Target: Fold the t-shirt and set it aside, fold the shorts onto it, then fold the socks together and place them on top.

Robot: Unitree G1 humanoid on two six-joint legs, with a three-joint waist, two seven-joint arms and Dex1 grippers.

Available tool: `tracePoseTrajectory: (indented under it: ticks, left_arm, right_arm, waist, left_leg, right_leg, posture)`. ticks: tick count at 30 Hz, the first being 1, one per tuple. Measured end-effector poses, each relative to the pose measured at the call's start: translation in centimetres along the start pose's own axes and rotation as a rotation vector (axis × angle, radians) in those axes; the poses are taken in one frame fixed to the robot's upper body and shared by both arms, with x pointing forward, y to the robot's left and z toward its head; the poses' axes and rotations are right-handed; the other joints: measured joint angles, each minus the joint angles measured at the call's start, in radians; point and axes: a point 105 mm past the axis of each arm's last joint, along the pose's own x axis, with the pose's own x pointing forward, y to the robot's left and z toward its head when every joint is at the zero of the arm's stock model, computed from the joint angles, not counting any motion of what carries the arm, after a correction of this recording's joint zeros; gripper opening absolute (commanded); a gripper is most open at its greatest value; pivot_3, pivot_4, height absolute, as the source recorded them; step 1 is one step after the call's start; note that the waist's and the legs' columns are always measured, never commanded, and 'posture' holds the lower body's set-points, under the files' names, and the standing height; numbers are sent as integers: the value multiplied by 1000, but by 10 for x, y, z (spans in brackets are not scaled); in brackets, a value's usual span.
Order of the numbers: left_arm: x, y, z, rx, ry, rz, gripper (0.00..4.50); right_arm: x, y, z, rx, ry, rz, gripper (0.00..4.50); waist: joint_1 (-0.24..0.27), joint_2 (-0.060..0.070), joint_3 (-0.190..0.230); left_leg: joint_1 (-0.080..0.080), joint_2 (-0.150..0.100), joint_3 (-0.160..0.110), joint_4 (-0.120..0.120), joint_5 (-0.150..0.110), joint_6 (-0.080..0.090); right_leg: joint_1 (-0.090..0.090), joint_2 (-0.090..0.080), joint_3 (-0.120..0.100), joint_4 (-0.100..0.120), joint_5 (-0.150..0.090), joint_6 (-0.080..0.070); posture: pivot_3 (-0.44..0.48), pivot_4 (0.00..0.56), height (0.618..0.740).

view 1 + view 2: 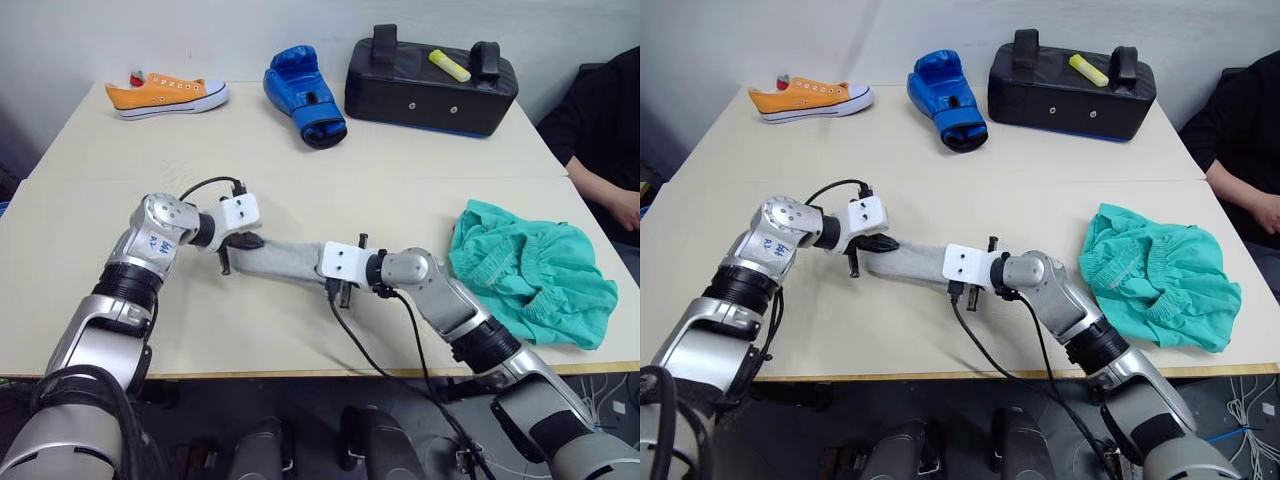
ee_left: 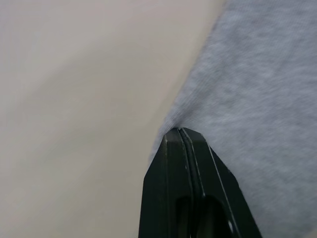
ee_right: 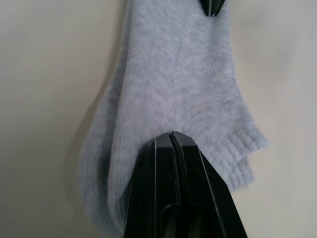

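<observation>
The light grey socks (image 1: 285,262) are stretched in a strip over the middle of the table, one end in each gripper. My left gripper (image 1: 245,241) is shut on the strip's left end; its closed tips (image 2: 181,130) pinch the fabric edge. My right gripper (image 1: 945,270) is shut on the other end, where ribbed cuffs (image 3: 237,148) lie layered beside its tips (image 3: 172,134). The teal shorts (image 1: 530,275) lie crumpled on the table to the right, apart from both grippers. The t-shirt is out of view.
Along the table's far side lie an orange sneaker (image 1: 165,95), a blue boxing glove (image 1: 305,95) and a black pad (image 1: 430,85) with a yellow marker (image 1: 449,65) on it. A person (image 1: 605,150) sits at the right edge.
</observation>
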Motion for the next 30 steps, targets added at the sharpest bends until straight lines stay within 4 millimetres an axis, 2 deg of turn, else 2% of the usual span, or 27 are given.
tracePoseTrajectory:
  ticks: [4,5,7,9,10,12,14,15,17,19,23,28,30]
  left_arm:
    - [-19,5,-2,-81,-42,-15,11]
    - [-31,5,5,-133,-95,-31,11]
    - [-55,-2,32,-170,-221,-92,11]
    - [-69,-11,50,-152,-276,-132,11]
    - [-69,-17,52,-151,-277,-147,11]
    - [-55,-32,43,-179,-238,-171,11]
    - [-28,-46,25,-234,-171,-184,11]
    - [-13,-50,12,-257,-117,-169,11]
    - [-4,-48,3,-251,-84,-134,11]
    - [-4,-35,1,-215,-57,-66,11]
    - [-18,-15,-21,-194,13,22,11]
    - [-40,-7,-41,-269,54,51,11]
    - [-49,-5,-37,-340,-1,42,11]
  right_arm:
    - [-2,1,1,-7,-2,1,0]
    - [-4,1,2,-8,-2,1,0]
    - [-6,0,0,0,8,-1,0]
    - [-7,0,-2,11,18,-3,0]
    - [-7,-1,-3,16,21,-4,0]
    - [-7,0,-3,21,24,-5,0]
    - [-7,-1,-3,22,25,-8,0]
    - [-7,-1,-3,22,24,-8,0]
    - [-6,1,-2,25,18,-7,0]
    - [-7,2,-2,26,16,-6,0]
    - [-15,8,-4,11,22,13,0]
    - [-21,10,-8,19,28,8,0]
    - [-23,9,-10,40,28,-3,0]
  waist:
    - [-1,0,0]
    - [-3,0,0]
    - [-4,0,0]
    - [1,0,0]
    - [1,0,0]
    - [1,0,0]
    - [3,0,0]
    - [3,0,0]
    - [1,-1,0]
    - [0,-1,0]
    - [-4,-1,0]
    - [-3,-1,-1]
    - [-1,-1,-1]
  left_leg:
    - [-2,1,0,0,0,0]
    - [-2,1,0,0,0,0]
    - [-2,1,0,0,0,0]
    - [-1,0,-1,0,0,0]
    - [-1,-1,-1,0,0,0]
    - [0,-1,-1,0,0,0]
    - [0,-1,-2,1,0,1]
    - [0,-1,-2,1,0,1]
    - [-1,-1,-2,0,0,0]
    - [0,0,-1,0,0,0]
    - [1,0,-1,-1,0,-1]
    - [1,1,-1,-1,0,-1]
    - [0,1,-1,-1,0,-1]
  right_leg:
    - [-1,0,-1,1,0,0]
    - [-1,1,-1,1,0,0]
    - [-1,1,0,1,0,0]
    - [1,0,0,1,0,1]
    - [1,0,0,1,-1,1]
    - [2,0,1,-2,-1,1]
    - [2,0,1,-1,-1,1]
    - [2,0,1,0,-1,1]
    - [0,0,1,0,-1,1]
    - [1,0,1,0,-1,1]
    - [1,0,1,-1,-1,0]
    - [0,0,0,0,-2,-1]
    - [0,0,0,0,-2,-1]
  posture:
    - [0,150,740]
    - [0,150,740]
    - [0,150,740]
    - [0,150,740]
    - [0,150,740]
    - [0,150,740]
    - [0,150,740]
    - [0,150,740]
    - [0,150,740]
    - [0,150,740]
    - [0,150,740]
    - [0,150,740]
    - [0,150,740]
